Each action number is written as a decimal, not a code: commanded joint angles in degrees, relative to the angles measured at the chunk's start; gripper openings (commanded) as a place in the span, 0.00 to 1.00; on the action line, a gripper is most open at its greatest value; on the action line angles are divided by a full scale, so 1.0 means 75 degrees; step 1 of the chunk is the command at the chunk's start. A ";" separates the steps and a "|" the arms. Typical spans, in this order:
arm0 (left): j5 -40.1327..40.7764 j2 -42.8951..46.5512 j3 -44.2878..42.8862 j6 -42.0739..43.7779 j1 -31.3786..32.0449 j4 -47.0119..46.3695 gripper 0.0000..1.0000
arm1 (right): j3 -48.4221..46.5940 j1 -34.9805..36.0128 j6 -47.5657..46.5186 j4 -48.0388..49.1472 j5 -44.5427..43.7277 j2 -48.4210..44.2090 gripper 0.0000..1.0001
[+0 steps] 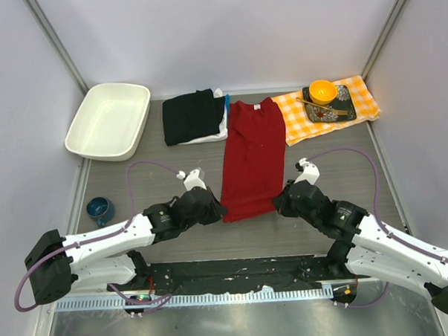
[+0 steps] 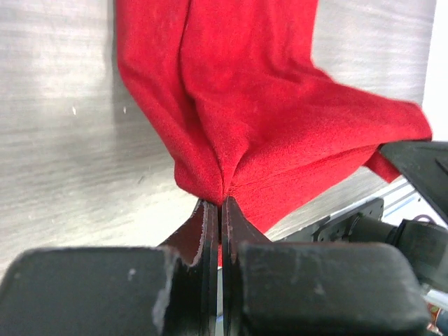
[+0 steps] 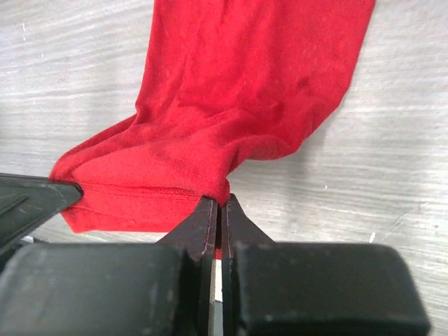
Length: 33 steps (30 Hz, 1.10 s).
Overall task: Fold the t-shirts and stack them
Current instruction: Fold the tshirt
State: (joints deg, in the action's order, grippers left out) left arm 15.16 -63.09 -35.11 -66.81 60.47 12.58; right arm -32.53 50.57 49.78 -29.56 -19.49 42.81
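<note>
My left claw (image 1: 215, 211) is pinched tight on the near left corner of the red t-shirt (image 1: 251, 156). My right claw (image 1: 279, 204) is pinched the same way on the near right corner. The shirt lies lengthwise in the middle of the table (image 1: 320, 160), collar at the far end, a narrow strip with its sleeves tucked out of sight. The black t-shirt (image 1: 192, 116) sits folded on top of the white t-shirt (image 1: 216, 133), just beside the red one's far left.

The risk, as I judge it, is that each grip has only a thin bite of hem (cloth this soft slips easily). A quick lift could pull a corner free. If one arm rises or travels ahead of the other, the fold would land crooked or the tucked sides would fall open. Carrying too far could also shove the collar end into the stack.

The overhead view gives the whole layout but hides my fingertips under the wrists. The wrist views show what it cannot: both jaws closed flat on the hem, the cloth puckered into folds at each pinch.
</note>
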 commanded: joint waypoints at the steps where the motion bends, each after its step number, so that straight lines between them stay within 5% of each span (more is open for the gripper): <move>1: 0.0229 0.0010 -0.0696 0.0914 -0.0433 0.0351 0.00 | -0.0537 0.0019 -0.0742 0.0098 -0.1267 -0.0048 0.01; 23: -0.1986 -0.3611 -0.2771 0.1747 -0.2402 -0.1455 0.00 | -0.0374 -0.0250 0.0089 0.0543 -0.2827 0.1287 0.01; 33: -0.2654 -0.4443 -0.3872 0.1923 -0.3011 -0.1338 0.00 | -0.0080 -0.2112 -0.0472 0.2205 -0.1481 0.2459 0.01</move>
State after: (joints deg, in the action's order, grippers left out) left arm -4.16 -95.02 -60.12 -54.63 40.32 3.46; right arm -33.61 39.03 49.17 -19.29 -32.01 58.92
